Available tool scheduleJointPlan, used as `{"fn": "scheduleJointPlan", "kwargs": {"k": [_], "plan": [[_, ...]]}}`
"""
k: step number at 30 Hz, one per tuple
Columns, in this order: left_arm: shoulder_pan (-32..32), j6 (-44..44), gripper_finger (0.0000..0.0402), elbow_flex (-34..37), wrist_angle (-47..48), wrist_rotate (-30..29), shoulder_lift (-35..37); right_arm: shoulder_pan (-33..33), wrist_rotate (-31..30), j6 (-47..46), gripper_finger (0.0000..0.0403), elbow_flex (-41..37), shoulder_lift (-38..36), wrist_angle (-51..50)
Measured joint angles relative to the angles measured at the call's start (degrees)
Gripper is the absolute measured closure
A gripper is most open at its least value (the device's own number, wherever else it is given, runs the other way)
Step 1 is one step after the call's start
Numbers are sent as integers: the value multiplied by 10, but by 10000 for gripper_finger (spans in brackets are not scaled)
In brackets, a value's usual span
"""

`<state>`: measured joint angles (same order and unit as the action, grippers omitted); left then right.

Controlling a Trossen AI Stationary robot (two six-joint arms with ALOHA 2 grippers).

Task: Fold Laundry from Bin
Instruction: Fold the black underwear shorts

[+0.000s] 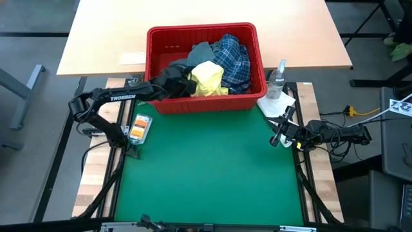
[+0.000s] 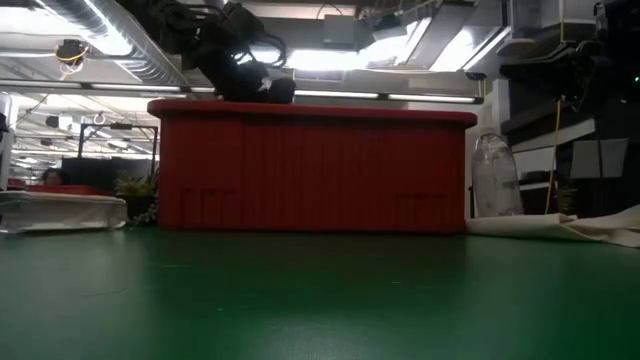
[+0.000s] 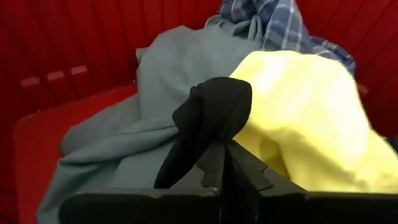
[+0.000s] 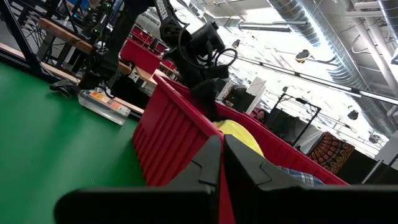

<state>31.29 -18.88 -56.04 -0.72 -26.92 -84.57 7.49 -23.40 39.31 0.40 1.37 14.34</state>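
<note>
Green mat (image 1: 206, 174) sits bare at the bottom, ready for folding. Up top, the left gripper (image 3: 217, 149) pinches the black garment (image 3: 214, 115) inside the bin (image 1: 161, 103) to lift it. At the right edge, the right gripper (image 1: 278, 136) waits, closed and empty.
</note>
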Motion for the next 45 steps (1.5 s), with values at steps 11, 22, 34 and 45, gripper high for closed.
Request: {"fn": "scheduleJointPlan", "kwargs": {"k": [11, 22, 34, 45], "plan": [[-1, 29, 400, -85, -3, 81, 29, 0, -6, 0, 384, 0, 0, 18], [2, 30, 401, -209, -3, 203, 29, 0, -5, 0, 384, 0, 0, 55], [2, 29, 401, -363, -2, 382, 29, 0, -5, 0, 384, 3, 0, 107], [2, -20, 401, -426, -3, 509, 29, 0, -6, 2, 286, 61, 0, 112]]}}
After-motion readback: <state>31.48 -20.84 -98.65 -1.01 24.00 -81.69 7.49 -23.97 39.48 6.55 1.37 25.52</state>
